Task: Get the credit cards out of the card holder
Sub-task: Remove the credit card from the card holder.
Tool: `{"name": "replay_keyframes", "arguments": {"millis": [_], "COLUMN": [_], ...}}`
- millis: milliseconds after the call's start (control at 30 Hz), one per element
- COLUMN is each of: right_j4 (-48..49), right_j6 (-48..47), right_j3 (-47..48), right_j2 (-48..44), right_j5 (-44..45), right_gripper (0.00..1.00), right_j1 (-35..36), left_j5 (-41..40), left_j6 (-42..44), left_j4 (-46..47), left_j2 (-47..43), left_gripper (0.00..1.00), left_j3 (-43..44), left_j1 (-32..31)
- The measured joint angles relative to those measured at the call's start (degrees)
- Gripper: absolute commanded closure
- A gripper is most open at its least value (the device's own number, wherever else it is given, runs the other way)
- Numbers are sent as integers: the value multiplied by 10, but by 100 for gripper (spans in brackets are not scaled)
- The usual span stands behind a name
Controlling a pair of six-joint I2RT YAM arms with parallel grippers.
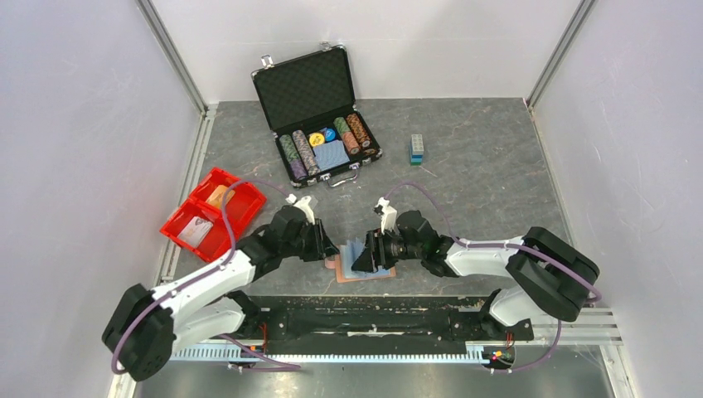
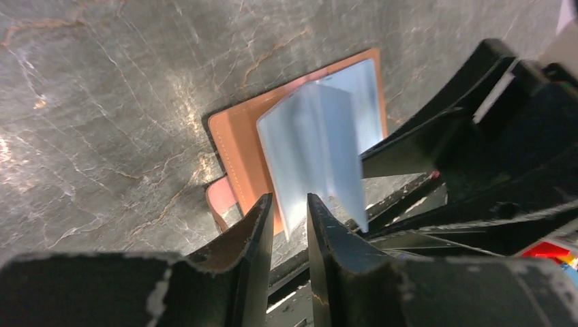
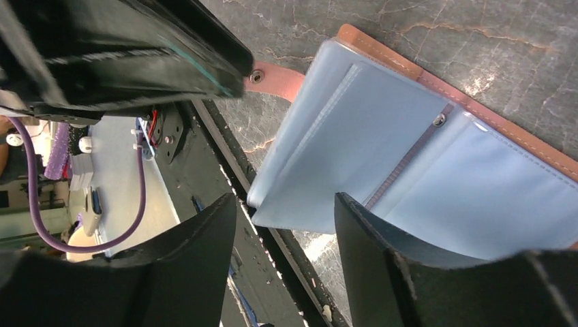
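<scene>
The brown leather card holder (image 1: 366,277) lies open on the table between my two grippers, its pale-blue plastic sleeves (image 1: 355,251) fanned upward. In the left wrist view the holder (image 2: 235,143) and sleeves (image 2: 320,136) lie ahead. My left gripper (image 2: 290,204) has a narrow gap, with a sleeve's lower edge at its tips. My left gripper is also in the top view (image 1: 330,249). My right gripper (image 3: 285,204) is open wide around a sleeve's edge (image 3: 382,136) and shows in the top view (image 1: 366,257). A white card (image 1: 196,232) and an orange one (image 1: 217,197) lie in the red bin (image 1: 249,207).
A black poker-chip case (image 1: 319,116) stands open at the back. A small blue-green block (image 1: 417,149) sits at the back right. The holder's closing tab (image 3: 286,78) points left, toward my left gripper.
</scene>
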Motion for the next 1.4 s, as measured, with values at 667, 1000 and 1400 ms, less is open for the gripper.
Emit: {"name": "replay_keyframes", "arguments": {"millis": [667, 1000, 1400], "right_j4": [-106, -176, -279], "right_j6": [-58, -49, -44], "right_j3": [23, 75, 216], "right_j2": [-61, -38, 79], "right_j5": [97, 210, 376], "right_gripper": [41, 28, 18], "right_j1": [0, 51, 144], "left_j5": [10, -106, -225], "left_j6": [-2, -2, -2], "left_j4": [-33, -88, -189], "left_j2": [18, -87, -312], "left_gripper": [70, 58, 53], "left_j3": [27, 23, 31], "left_j1": [0, 0, 0]}}
